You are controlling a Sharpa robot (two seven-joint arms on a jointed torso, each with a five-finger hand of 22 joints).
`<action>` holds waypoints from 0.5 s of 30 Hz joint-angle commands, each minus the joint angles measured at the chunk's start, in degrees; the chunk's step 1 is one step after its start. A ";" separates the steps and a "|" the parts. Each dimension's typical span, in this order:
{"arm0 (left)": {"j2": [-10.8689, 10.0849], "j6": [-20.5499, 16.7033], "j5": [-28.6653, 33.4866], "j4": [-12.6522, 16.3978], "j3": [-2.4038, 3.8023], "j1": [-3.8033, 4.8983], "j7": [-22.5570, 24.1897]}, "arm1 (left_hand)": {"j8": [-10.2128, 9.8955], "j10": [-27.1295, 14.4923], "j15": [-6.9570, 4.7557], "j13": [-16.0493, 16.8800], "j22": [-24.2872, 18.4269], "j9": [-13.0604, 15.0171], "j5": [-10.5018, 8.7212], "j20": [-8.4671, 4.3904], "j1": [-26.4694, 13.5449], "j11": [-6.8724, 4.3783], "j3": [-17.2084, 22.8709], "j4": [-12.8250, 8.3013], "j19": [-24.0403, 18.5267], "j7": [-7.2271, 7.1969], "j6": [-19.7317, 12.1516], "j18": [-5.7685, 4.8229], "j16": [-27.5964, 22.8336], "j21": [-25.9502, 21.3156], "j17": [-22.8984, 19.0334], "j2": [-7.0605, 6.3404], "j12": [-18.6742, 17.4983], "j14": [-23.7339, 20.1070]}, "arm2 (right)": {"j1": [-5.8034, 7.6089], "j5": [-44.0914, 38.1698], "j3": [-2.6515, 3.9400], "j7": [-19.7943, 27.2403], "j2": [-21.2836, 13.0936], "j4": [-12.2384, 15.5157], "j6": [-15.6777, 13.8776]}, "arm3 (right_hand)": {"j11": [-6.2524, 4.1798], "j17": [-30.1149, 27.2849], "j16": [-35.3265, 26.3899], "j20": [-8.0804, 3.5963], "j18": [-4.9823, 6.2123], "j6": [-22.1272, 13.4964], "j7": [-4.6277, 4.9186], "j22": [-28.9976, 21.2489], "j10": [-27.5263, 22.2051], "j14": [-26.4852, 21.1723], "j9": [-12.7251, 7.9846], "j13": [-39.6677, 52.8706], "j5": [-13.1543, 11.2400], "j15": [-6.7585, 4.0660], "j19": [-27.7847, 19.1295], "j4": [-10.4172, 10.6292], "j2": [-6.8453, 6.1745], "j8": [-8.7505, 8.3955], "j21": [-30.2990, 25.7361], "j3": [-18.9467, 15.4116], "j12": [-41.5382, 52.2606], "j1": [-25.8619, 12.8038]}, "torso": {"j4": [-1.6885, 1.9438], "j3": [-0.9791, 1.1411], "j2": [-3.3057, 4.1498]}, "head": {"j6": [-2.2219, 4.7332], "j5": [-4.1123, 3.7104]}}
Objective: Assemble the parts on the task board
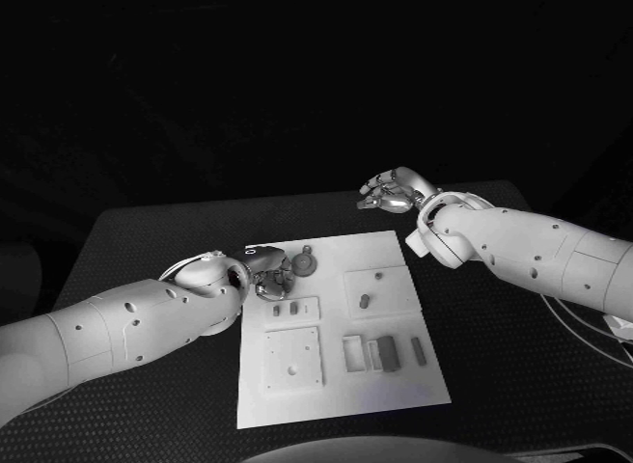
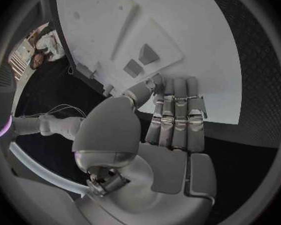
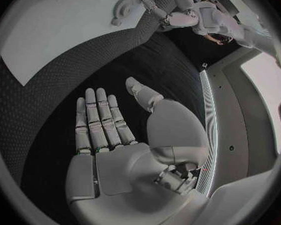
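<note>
The task board (image 1: pixel 379 386) lies in the middle of the black table (image 1: pixel 150 241), with grey parts on it: a round knobbed part (image 1: pixel 306 260) near the far left corner, a slotted block (image 1: pixel 375 288), a small plate with pegs (image 1: pixel 294 311), a larger square plate (image 1: pixel 291 359), and upright bar-like pieces (image 1: pixel 386 353) toward the near right. The left hand (image 1: pixel 268 272) is placed at the board's far left edge, just beside the knobbed part; in the left wrist view the left hand (image 2: pixel 172 120) is seen with fingers straight and side by side over the board's edge, and nothing is seen held, though contact with the knobbed part cannot be told. The right hand (image 1: pixel 391 191) is raised beyond the board's far right corner, well apart from the parts; in the right wrist view it (image 3: pixel 115 135) is seen flat and spread over the table, with nothing held. The step in hand is judged to be letting go of and drawing back from the knobbed part, so the task is judged early. It would best be done by opening the fingers and lifting them clear of the part, without nudging the board; a sideways push could slide the part off the edge. No brand, label or writing can be read on the board, parts or arms.
</note>
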 commanded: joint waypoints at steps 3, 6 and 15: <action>-0.24 -0.08 -0.36 -0.45 -0.45 -0.56 -0.45 | -0.27 0.05 -0.08 0.02 -0.23 -0.13 0.07 0.20 -0.32 0.23 0.19 -0.12 -0.13 0.15 -0.14 -0.26 -0.68 -0.30 0.46 -0.21 -0.87 0.05 | -0.07 -0.15 0.02 0.25 -0.05 0.15 0.67 | -0.05 -0.06 -0.23 0.29 -0.39 -0.41 2.03 0.11 0.50 0.17 -0.07 -0.10 0.00 0.22 0.04 0.05 -0.21 0.24 -0.29 -0.40 -0.40 -0.09 | 0.06 -0.03 -0.03 | 0.05 -0.02; -0.40 -0.78 0.02 -0.41 -0.44 -0.56 -0.31 | -1.25 -0.09 0.02 0.02 -0.35 -0.62 0.06 0.28 0.01 0.40 0.30 -0.21 -0.34 0.94 -1.95 -0.28 -1.20 -0.31 1.12 -0.82 -1.40 -0.05 | -0.08 -0.16 0.02 0.20 -0.08 0.13 0.70 | -0.05 -0.06 -0.24 0.29 -0.40 -0.41 2.04 0.12 0.50 0.18 -0.08 -0.12 0.00 0.22 0.04 0.04 -0.23 0.25 -0.31 -0.41 -0.40 -0.09 | 0.03 -0.03 -0.01 | 0.08 -0.07; -0.86 -1.27 0.26 -0.35 -0.44 -0.54 -1.01 | -4.25 -1.10 0.59 -0.05 -0.76 -1.95 -0.02 0.78 0.45 1.04 -0.49 -0.33 -1.60 0.70 -8.20 -0.43 -2.59 -0.43 2.57 -2.91 -2.76 -1.13 | -0.11 -0.28 0.02 0.25 -0.29 0.16 0.39 | 0.02 -0.16 -0.64 0.33 -0.51 -0.58 2.08 0.29 0.43 -0.15 -0.26 -0.53 -0.01 0.42 -0.22 -0.02 -0.49 0.25 -0.59 -0.52 -0.56 -0.05 | 0.05 -0.05 -0.03 | 0.19 -0.06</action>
